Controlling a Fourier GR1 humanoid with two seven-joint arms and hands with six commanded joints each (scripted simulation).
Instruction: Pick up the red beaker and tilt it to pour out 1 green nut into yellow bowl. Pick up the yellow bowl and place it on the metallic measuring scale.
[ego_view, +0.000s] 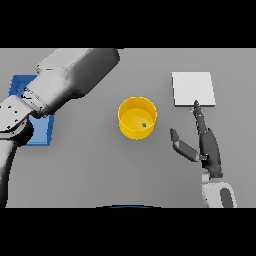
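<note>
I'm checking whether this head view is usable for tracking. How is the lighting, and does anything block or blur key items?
Head view: lighting is flat and even, with no glare on the yellow bowl; the green nut reads clearly inside it. The left arm looms large and hides much of the blue tray. The scale looks pale and featureless. The right hand is sharp.

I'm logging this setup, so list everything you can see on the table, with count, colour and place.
yellow bowl: one, yellow, table centre
green nut: one, green, inside the yellow bowl
measuring scale: one, pale grey square, far right of the table
blue tray: one, blue, left side, mostly hidden by the left arm
red beaker: none in view
table: one, grey
left arm: one, white and grey, upper left; its robot hand is out of view
right robot hand: one, dark, fingers straight, fingertip at the scale's near edge
</note>
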